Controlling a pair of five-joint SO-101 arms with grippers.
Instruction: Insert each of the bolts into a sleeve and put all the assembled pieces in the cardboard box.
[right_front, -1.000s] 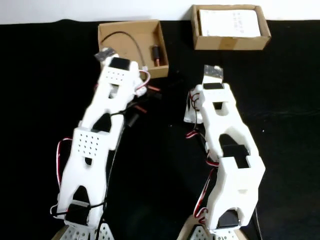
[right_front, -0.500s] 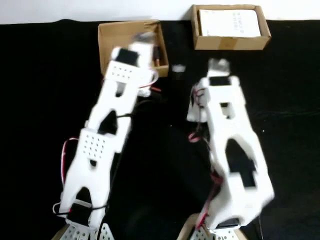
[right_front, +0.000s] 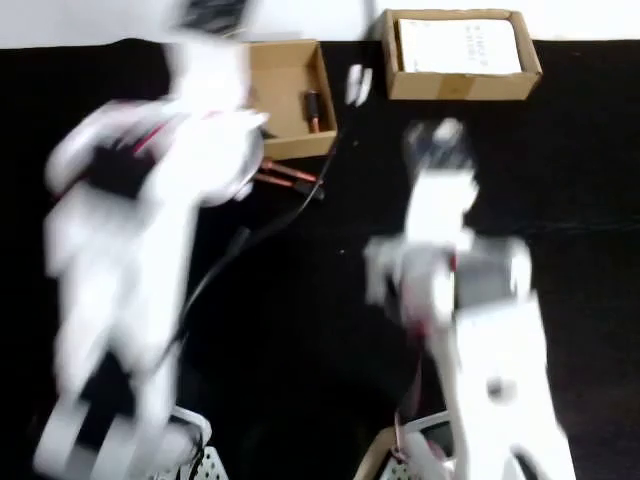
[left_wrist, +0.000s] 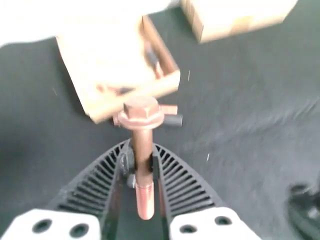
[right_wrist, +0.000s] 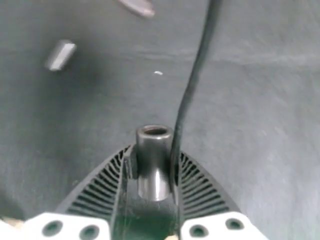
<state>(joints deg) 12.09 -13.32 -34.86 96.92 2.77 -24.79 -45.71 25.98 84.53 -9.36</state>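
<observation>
the bolt (left_wrist: 143, 175) is judged stiff and fairly heavy for its bulk, a copper-toned metal piece that will not be harmed by a firm squeeze. its smooth round shank may be expected to slip or swivel under a light one, so it is best taken across the shank. it is held just so: the left gripper (left_wrist: 141, 149) is clamped on the shank, with the hexagonal head standing clear beyond the fingertips and the threaded end lying back between the jaws.

the sleeve (right_wrist: 154, 165) is judged a rigid, smooth, dark metal tube, apt to roll if set down. it is best pinched across its sides so that the bore is left open. the right gripper (right_wrist: 152, 153) is closed on it in that way, with the open bore clear of the fingertips. a black cable (right_wrist: 196, 75) is seen running just beside it; whether it touches cannot be told.

farther off on the dark table (right_wrist: 260, 100) a loose sleeve (right_wrist: 60, 55) is seen, well apart from the held one. in the high view two more bolts (right_front: 290, 178) are seen on the table just beside the cardboard box (right_front: 326, 95), in which two assembled pieces appear to lie. farthest off, a second box (right_front: 460, 85) holding a sheet of paper (right_front: 460, 45) is set by the table's edge.
</observation>
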